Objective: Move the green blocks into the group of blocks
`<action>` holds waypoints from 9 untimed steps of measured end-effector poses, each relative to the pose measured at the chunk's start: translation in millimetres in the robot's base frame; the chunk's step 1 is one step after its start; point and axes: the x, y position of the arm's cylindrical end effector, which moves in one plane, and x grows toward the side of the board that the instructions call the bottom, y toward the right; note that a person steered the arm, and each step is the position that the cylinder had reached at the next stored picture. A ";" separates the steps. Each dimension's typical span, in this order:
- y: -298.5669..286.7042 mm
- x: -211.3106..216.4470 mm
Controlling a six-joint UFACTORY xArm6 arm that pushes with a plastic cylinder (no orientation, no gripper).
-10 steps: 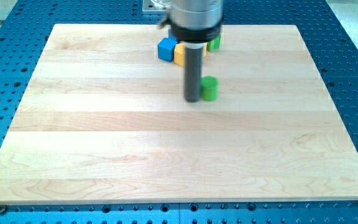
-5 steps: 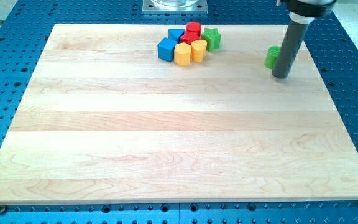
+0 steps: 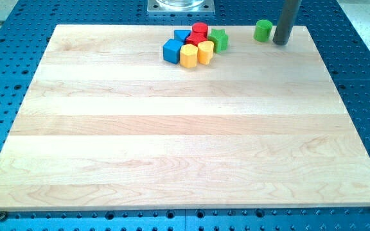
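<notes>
The green cylinder block (image 3: pixel 263 29) stands near the top edge of the pale wooden board (image 3: pixel 185 147), toward the view's right, clearly apart from the group of blocks. My tip (image 3: pixel 279 43), the lower end of the straight dark rod, rests on the board just beside this cylinder, on its right side. No jaws exist on this rig, so there is nothing to report as open or closed; the rod acts by side contact only. Whether the rod touches the cylinder cannot be told, as the gap is too small to resolve.

This placement appears deliberate: with the tip on the far side of the cylinder from the group, a leftward slide should carry the cylinder toward the cluster.

The second green block, star-shaped (image 3: pixel 218 39), already sits at the right edge of the group, touching or nearly touching the yellow pentagon-like block. By this judgement, 1 of the 2 green blocks is in place and 1 remains.

The group itself lies at the board's top centre. It holds 2 yellow blocks, the second being a yellow hexagonal block, a blue cube (image 3: pixel 172 50), a smaller blue block (image 3: pixel 182 35) behind it, and red blocks (image 3: pixel 199 31) at the rear.

The board rests on a blue perforated table (image 3: pixel 365 70).
</notes>
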 end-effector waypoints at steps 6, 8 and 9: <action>-148.9 -34.8; -218.0 -43.0; -178.2 -33.5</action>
